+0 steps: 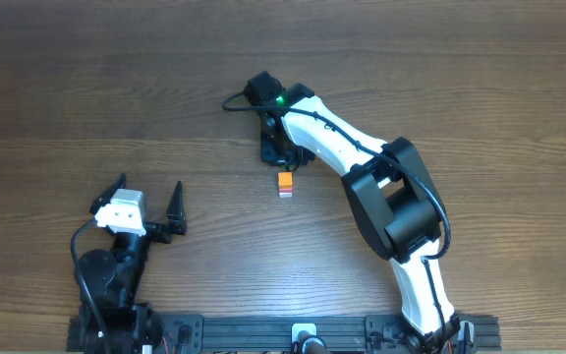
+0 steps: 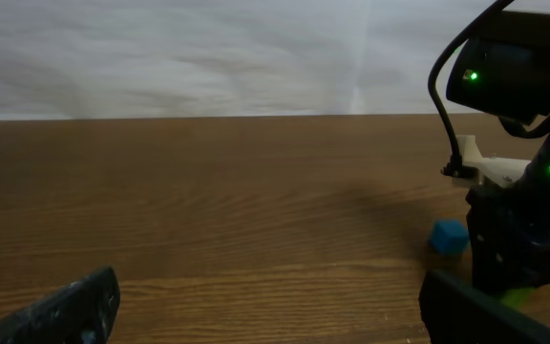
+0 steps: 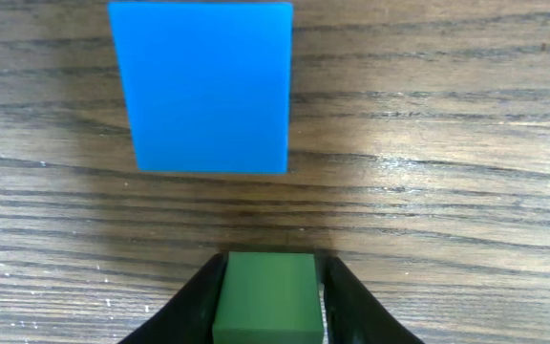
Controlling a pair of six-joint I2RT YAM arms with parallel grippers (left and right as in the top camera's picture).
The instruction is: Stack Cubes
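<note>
My right gripper (image 3: pixel 270 287) is closing around a green cube (image 3: pixel 267 306) that still stands on the wooden table. A blue cube (image 3: pixel 203 86) lies flat on the table just ahead of the green one, apart from it. In the top view the right gripper (image 1: pixel 281 147) sits near the table's middle, and an orange cube (image 1: pixel 285 183) rests just below it. The left wrist view shows the blue cube (image 2: pixel 449 236) beside the right arm's gripper (image 2: pixel 518 239). My left gripper (image 1: pixel 147 205) stands open at the lower left with nothing between its fingers (image 2: pixel 74 311).
The wooden table (image 1: pixel 116 88) spreads bare around the cubes. A pale wall (image 2: pixel 208 48) stands behind its far edge. The right arm (image 1: pixel 391 197) crosses from the lower right toward the middle.
</note>
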